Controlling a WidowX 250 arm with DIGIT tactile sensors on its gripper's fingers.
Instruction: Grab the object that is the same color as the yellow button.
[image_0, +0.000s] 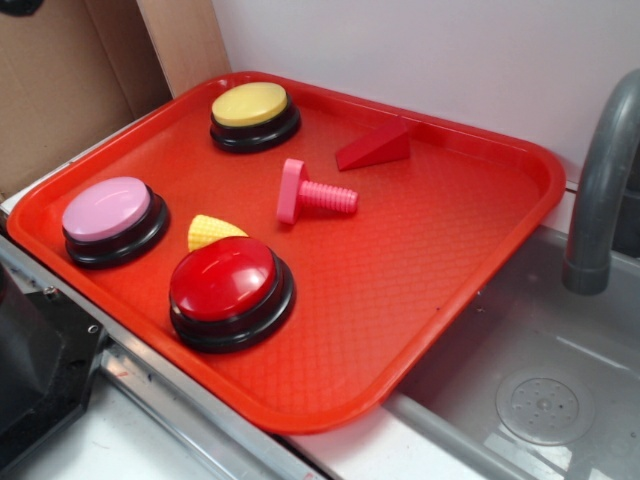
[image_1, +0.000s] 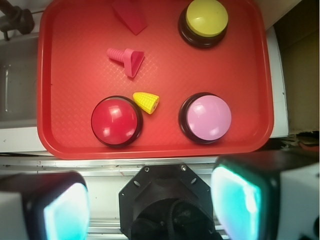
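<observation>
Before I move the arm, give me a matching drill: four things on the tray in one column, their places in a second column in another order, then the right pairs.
Things
1. yellow button
2. yellow toy corn cob
3. pink bolt
4. red wedge

Places (exterior view)
A. lying on its side near the middle of the red tray
B. between the pink button and the red button
C. near the tray's far rim, right of the yellow button
D. at the tray's far left corner

Pairs: 1-D, 2-B, 3-A, 4-C

Gripper (image_1: 150, 200) hangs high, pointing down — fingers (image_1: 65, 210) spread wide.
</observation>
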